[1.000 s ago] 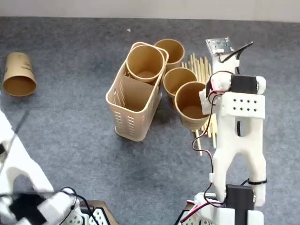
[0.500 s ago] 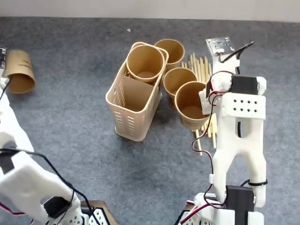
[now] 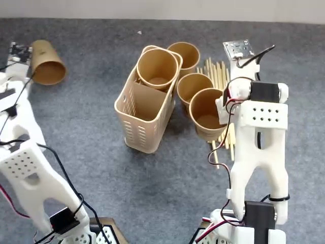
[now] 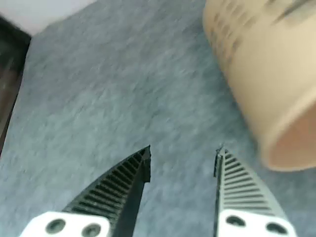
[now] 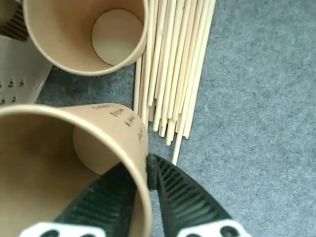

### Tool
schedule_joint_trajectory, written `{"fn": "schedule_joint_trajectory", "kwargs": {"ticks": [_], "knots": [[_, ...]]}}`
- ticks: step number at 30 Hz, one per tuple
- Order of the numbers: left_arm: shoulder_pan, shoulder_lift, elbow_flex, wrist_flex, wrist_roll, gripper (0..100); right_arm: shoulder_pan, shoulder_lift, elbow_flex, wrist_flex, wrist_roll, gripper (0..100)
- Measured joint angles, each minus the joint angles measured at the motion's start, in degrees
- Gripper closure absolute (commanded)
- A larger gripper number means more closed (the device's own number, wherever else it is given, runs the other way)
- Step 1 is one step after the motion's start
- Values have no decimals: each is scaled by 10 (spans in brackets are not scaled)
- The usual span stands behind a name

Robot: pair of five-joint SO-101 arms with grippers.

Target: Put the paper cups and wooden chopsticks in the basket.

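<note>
A tan slotted basket (image 3: 144, 109) stands mid-table with one paper cup (image 3: 158, 68) in its far compartment. Two more cups (image 3: 185, 55) (image 3: 194, 86) stand upright just right of it. My right gripper (image 5: 148, 165) is shut on the rim of a fourth cup (image 3: 208, 117) (image 5: 64, 163), one finger inside and one outside. Wooden chopsticks (image 3: 218, 76) (image 5: 173, 64) lie in a bundle beside these cups. At the far left a cup (image 3: 45, 63) (image 4: 261, 74) lies on its side. My left gripper (image 4: 183, 150) hangs open beside it with nothing between its fingers.
Grey carpet covers the table. The near compartment of the basket holds nothing. The left arm (image 3: 25, 162) runs along the left edge and the right arm (image 3: 259, 137) rises from the front right. Open carpet lies between the lying cup and the basket.
The left arm has swung up along the left edge to the lying cup. That cup has shifted back and to the right and turned. The right arm and its cup have kept still.
</note>
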Motion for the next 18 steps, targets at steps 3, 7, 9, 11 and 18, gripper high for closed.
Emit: {"fn": "schedule_joint_trajectory", "kwargs": {"ticks": [3, 7, 9, 11, 18], "knots": [[7, 8, -17, 23, 12, 779, 0, 0, 0, 0, 0, 993], [2, -2, -58, 120, 40, 778, 0, 0, 0, 0, 0, 993], [2, -23, -84, 191, 67, 778, 0, 0, 0, 0, 0, 993], [4, -55, -117, 283, 102, 770, 0, 0, 0, 0, 0, 993], [75, -154, -197, 520, 199, 758, -3, 0, 0, 0, 0, 993]]}}
